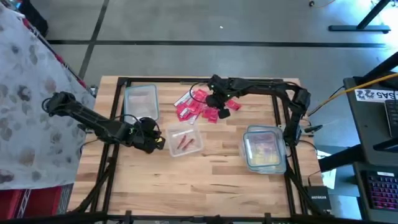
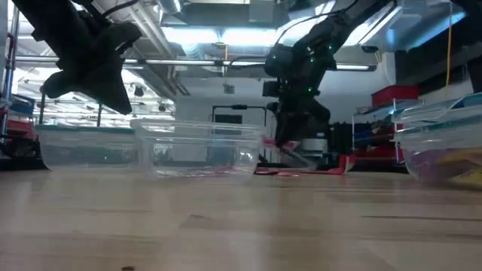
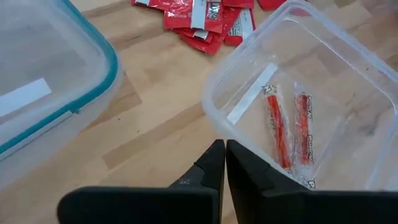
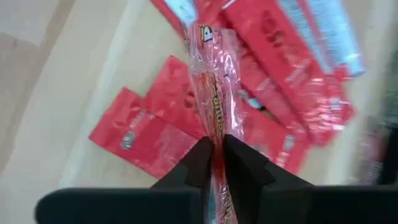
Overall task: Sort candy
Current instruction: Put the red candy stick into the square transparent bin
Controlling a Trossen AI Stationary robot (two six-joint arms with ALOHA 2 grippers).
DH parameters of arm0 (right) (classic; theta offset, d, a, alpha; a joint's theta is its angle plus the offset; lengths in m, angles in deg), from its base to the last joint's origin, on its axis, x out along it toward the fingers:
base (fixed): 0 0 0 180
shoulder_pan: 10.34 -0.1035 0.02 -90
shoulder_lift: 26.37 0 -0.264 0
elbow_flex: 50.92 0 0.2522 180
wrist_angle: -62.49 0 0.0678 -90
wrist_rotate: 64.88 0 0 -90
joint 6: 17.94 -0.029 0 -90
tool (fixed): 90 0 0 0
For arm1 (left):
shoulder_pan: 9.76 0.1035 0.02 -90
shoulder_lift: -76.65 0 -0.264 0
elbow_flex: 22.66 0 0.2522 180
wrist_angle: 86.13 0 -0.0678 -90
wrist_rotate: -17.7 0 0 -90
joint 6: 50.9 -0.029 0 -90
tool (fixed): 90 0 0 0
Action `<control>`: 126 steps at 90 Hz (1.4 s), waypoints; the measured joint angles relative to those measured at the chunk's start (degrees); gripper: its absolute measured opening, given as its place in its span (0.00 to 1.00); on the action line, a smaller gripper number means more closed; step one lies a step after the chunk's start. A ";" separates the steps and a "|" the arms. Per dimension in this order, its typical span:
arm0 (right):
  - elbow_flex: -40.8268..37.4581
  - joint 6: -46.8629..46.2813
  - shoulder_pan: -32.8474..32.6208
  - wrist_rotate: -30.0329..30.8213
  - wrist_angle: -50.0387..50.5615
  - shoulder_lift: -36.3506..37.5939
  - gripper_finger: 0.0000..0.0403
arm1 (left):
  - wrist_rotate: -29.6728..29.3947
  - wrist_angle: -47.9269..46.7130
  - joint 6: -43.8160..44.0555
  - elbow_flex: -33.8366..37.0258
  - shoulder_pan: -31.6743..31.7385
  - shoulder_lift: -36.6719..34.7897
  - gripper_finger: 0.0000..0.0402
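A long, clear-wrapped red candy stick (image 4: pixel 211 112) is pinched between the fingers of the right tool (image 4: pixel 214 158), lifted above the loose pile of flat red candy packets (image 1: pixel 198 107) lying on the pale wooden tabletop (image 1: pixel 217 180) toward its far middle. In the high view the right tool (image 1: pixel 222 107) sits at the right edge of that pile, its arm reaching in from the right side. Two more clear-wrapped red candy sticks (image 3: pixel 287 127) lie side by side in the bottom of a small clear square plastic tub (image 1: pixel 184 141), which stands near the middle of the tabletop, nearer than the pile and apart from it. The left tool (image 3: pixel 225 168), fingers pressed together with nothing between them, is at the left rim of that tub; from above the left tool (image 1: pixel 157 140) shows just beside the tub's wall. A clear rectangular plastic container with a teal-edged lid (image 1: pixel 141 101) rests at the far left, beyond the left arm. A stack of clear rounded plastic containers with teal rims (image 1: pixel 265 149) stands at the right, with yellowish contents showing through; what these are cannot be told. In the low view the tub (image 2: pixel 199 154) shows a thin line of red at its base.
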State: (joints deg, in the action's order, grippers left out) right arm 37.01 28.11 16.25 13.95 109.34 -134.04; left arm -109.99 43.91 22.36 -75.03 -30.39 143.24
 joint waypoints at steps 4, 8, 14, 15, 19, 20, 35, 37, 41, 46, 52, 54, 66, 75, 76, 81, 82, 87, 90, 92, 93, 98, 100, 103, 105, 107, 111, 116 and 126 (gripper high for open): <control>0.00 -0.77 0.00 -1.57 -0.06 -1.04 0.09 | -0.01 0.09 0.02 0.00 0.00 0.00 0.00; 0.00 -1.84 0.00 -2.40 -0.12 -2.11 0.10 | 0.00 0.24 0.02 0.00 0.00 0.00 0.00; 0.00 -3.60 0.00 -2.53 -0.45 -3.57 0.12 | 0.00 0.84 -0.28 0.00 0.00 0.00 0.00; 0.00 -3.62 0.00 -2.55 -0.46 -3.80 0.13 | -0.02 1.03 -0.40 0.00 0.00 0.00 0.00; 0.00 -3.75 -0.02 -2.54 -0.43 -4.54 0.14 | 0.00 1.56 -0.86 -0.02 0.00 0.00 0.00; 0.00 -3.78 -0.02 -2.54 -0.43 -4.71 0.14 | 0.00 1.58 -0.95 -0.02 0.00 0.00 0.00; 0.00 -3.96 -0.13 -2.47 -0.21 -6.16 0.07 | 0.00 1.33 -1.25 -0.02 0.00 0.00 0.00; 0.00 -3.77 -0.33 -2.45 -0.23 -6.21 0.05 | 0.00 1.32 -1.25 -0.02 0.00 0.00 0.00; 0.00 -3.20 -0.48 -2.29 -0.25 -6.21 0.02 | 0.00 1.39 -1.23 -0.02 0.00 0.00 0.00; 0.00 -2.94 -0.99 -1.82 -0.30 -5.98 0.02 | 0.00 1.33 -1.23 -0.02 0.00 0.00 0.00; -0.02 -2.93 -1.85 -0.91 -0.34 -5.17 0.01 | 0.00 1.35 -1.23 -0.02 0.00 0.00 0.00; -0.02 -2.92 -2.21 -0.71 -0.33 -4.72 0.01 | 0.00 1.35 -1.23 -0.02 0.00 0.00 0.00; -0.02 -2.67 -4.74 2.81 -0.42 -0.71 0.01 | 0.00 1.35 -1.21 -0.02 0.00 0.00 0.00; -0.02 -2.09 -6.95 3.53 -1.04 3.24 0.01 | 0.00 1.33 -1.18 -0.02 0.02 0.00 0.00; -0.02 -2.09 -7.24 3.40 -1.32 3.64 0.01 | 0.00 1.33 -1.18 -0.02 0.02 0.00 0.00; -0.01 -2.06 -8.45 1.39 -3.02 5.51 0.01 | 0.00 1.35 -1.23 -0.02 0.05 0.00 0.00; 0.00 -2.06 -8.72 0.73 -3.34 5.82 0.01 | 0.00 1.34 -1.23 -0.02 0.06 0.00 0.00; 0.00 -1.54 -10.02 -4.28 -4.93 7.07 0.01 | -0.09 1.30 -1.21 -0.02 0.05 0.00 0.00; 0.00 -0.53 -10.78 -8.61 -6.37 7.34 0.01 | -0.34 1.31 -1.23 -0.02 0.04 0.00 0.00; 0.03 0.08 -11.29 -11.80 -7.26 7.34 0.01 | -0.43 1.30 -1.23 -0.02 0.04 0.00 0.00; 0.04 0.54 -11.56 -13.34 -7.70 7.34 0.01 | -0.45 1.29 -1.23 -0.02 0.04 0.00 0.00; 0.02 2.83 -13.02 -19.61 -9.77 7.16 0.01 | -0.64 1.33 -1.23 -0.02 0.07 0.00 0.00; 0.02 3.57 -13.72 -21.03 -11.05 6.80 0.02 | -0.76 1.31 -1.23 -0.02 0.07 0.00 0.00; 0.06 4.10 -15.03 -21.69 -13.95 5.90 0.02 | -0.91 1.29 -1.21 -0.02 0.06 0.00 0.00; 0.11 4.15 -15.86 -21.42 -15.86 5.42 0.02 | -1.00 1.33 -1.18 -0.02 0.04 0.00 0.00; 0.11 4.10 -16.60 -20.63 -17.17 4.86 0.03 | -1.07 1.39 -1.16 -0.02 0.07 0.00 0.00; 0.03 3.91 -18.28 -17.79 -20.03 3.30 0.04 | -1.11 1.29 -1.08 -0.02 0.05 0.00 0.00; 0.02 3.92 -20.13 -13.47 -24.51 1.46 0.05 | -1.18 1.50 -1.08 -0.02 0.07 0.00 0.00; 0.02 4.05 -22.65 -3.16 -29.46 -1.39 0.10 | -1.17 1.53 -1.08 -0.02 0.07 0.00 0.00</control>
State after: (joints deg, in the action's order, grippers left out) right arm 37.03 32.16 -6.40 10.78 79.89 -135.44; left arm -111.16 45.44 21.28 -75.05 -30.32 143.24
